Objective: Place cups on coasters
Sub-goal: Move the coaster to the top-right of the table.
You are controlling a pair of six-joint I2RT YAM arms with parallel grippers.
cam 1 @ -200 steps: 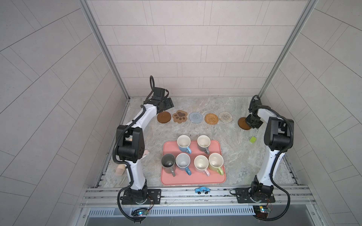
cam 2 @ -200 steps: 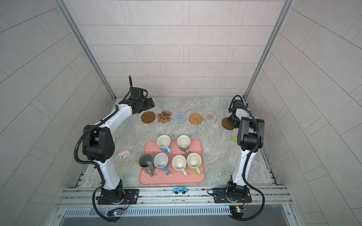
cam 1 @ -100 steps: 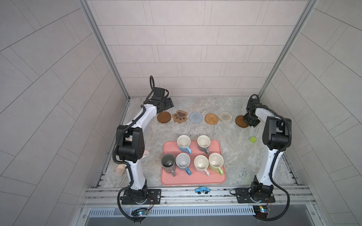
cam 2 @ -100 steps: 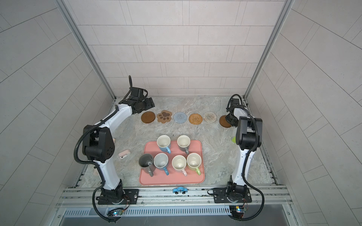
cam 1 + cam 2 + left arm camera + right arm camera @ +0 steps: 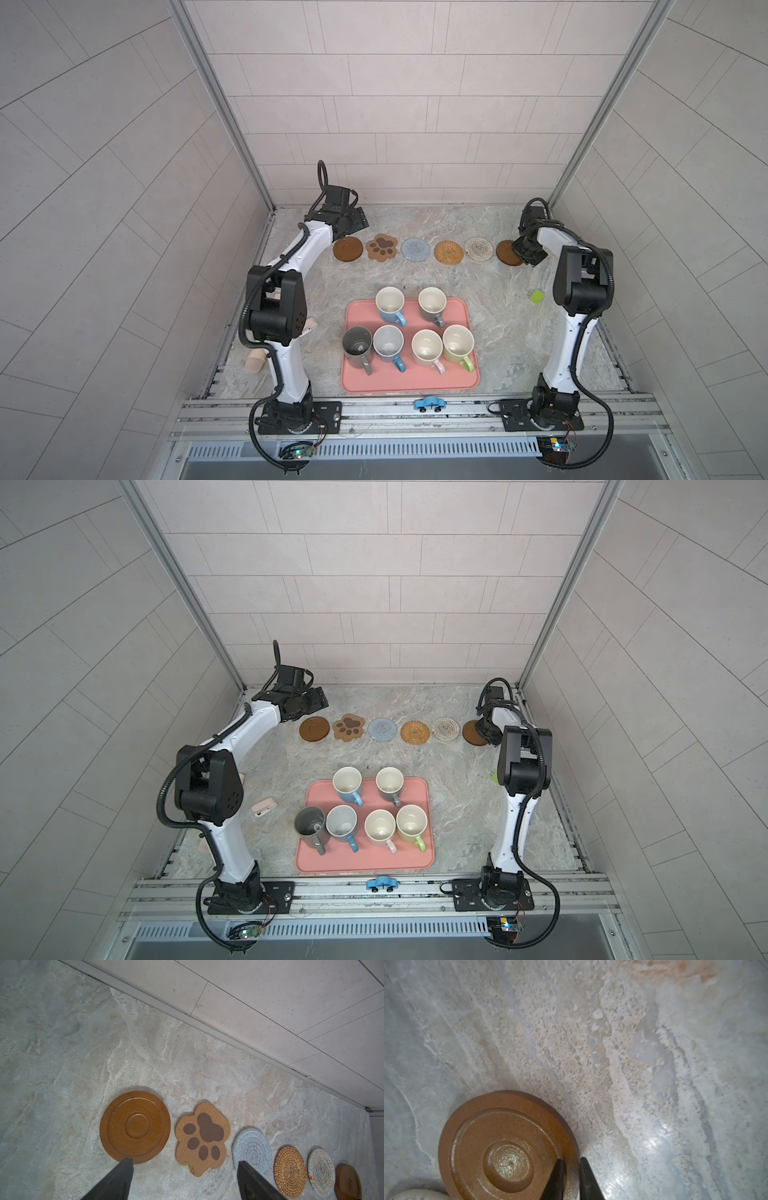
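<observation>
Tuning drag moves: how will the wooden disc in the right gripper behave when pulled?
Probably stiff: the wooden disc shows no bend where the right gripper pinches its rim. Broad and low, it should slide, not roll. Glossy, it may slip.

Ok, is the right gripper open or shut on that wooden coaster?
Shut. In the right wrist view the right gripper has its two fingers pinching the rim of the brown wooden coaster, one on each side.
</observation>
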